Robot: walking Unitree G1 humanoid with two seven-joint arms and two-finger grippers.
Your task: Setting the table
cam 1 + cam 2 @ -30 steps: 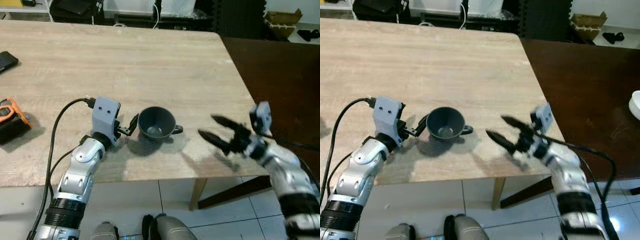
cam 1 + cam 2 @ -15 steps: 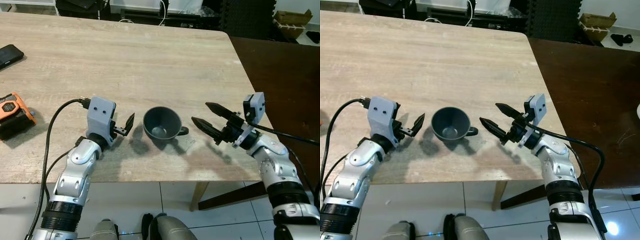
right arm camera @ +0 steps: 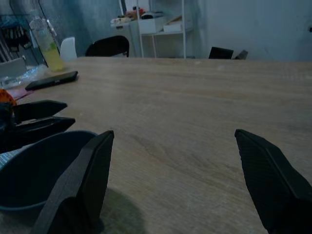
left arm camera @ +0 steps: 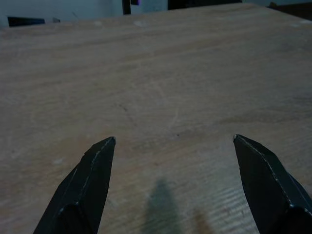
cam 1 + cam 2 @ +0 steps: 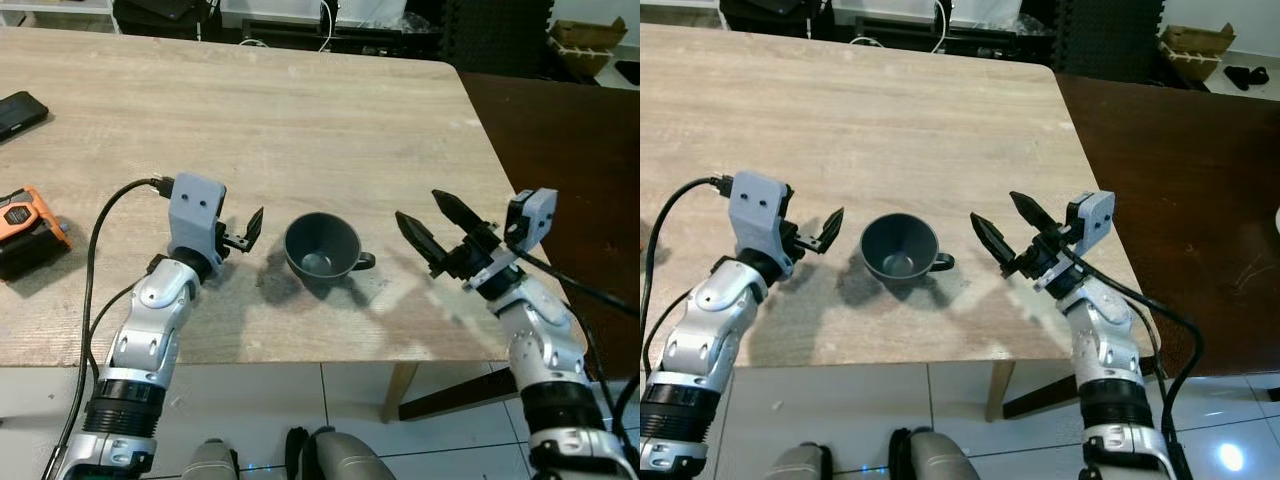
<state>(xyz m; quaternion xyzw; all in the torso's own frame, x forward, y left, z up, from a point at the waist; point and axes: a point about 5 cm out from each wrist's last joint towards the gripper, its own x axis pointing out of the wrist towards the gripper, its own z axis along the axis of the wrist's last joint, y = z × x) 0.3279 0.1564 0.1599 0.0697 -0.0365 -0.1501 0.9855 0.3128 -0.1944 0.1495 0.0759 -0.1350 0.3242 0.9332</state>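
cup (image 5: 321, 247) between end effectors | bare table (image 5: 300, 120) beyond

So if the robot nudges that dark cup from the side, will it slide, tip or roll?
The cup stands upright on the wooden table, so it would probably slide, not roll. It narrows toward its base, so a high push might tip it. Its handle points toward the open right gripper and could turn it.

Light wooden table (image 5: 300, 120), dark cup (image 5: 320, 252) (upright), black phone (image 5: 18, 110), orange device (image 5: 22, 225)
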